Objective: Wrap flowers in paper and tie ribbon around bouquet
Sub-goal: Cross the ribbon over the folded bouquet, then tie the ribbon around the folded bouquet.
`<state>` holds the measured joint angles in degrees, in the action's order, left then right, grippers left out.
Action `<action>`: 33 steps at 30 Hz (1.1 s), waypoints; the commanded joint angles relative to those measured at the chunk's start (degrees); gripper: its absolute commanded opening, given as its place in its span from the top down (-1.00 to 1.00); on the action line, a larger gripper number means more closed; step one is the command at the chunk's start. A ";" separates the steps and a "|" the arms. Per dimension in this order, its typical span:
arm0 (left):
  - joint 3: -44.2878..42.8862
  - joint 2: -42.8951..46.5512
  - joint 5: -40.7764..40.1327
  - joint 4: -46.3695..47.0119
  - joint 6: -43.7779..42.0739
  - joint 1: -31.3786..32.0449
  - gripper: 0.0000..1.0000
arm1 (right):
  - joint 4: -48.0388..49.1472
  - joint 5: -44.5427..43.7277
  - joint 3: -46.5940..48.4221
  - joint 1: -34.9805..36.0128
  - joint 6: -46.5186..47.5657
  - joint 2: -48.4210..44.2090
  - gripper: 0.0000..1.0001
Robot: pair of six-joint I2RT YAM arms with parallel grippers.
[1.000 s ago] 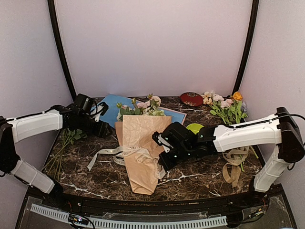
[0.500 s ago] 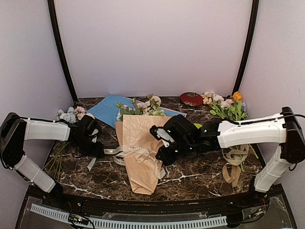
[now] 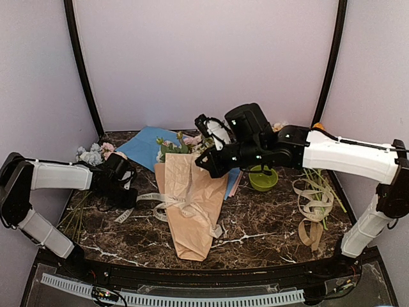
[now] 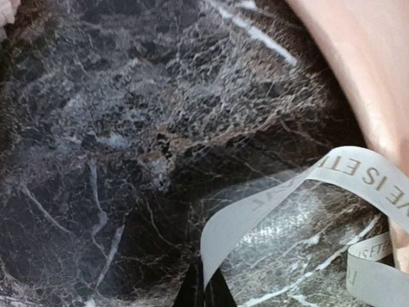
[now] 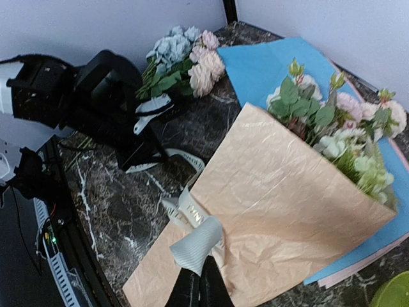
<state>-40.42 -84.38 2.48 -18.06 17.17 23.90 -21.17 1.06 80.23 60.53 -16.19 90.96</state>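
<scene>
Bouquet (image 3: 192, 240): we see a tan cone lying flat on the worktop, its wide mouth toward 12 o'clock and its point toward 6 o'clock.
Flowers (image 3: 185, 142): pale pink and cream blooms with green leaves, showing from the cone's mouth at the 12 o'clock end.
Paper (image 5: 281, 192): a creased peach-tan sheet, folded round the stems and narrowing to the point.
Ribbon (image 4: 281, 192): cream, flat and narrow, with dark lettering. We see it cross the cone about midway and trail toward 9 o'clock over the worktop. One stretch is pinched in the left end effector (image 4: 204, 291), and another rises to the closed right end effector (image 5: 199, 288).
</scene>
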 commanded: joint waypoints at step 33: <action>-7.07 27.32 0.33 6.06 -9.42 15.31 1.00 | -1.49 9.37 33.29 -11.68 2.82 14.67 1.00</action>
<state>-45.32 -55.59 2.70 -14.11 9.02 37.93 -25.28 9.17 111.24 48.95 -12.58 107.15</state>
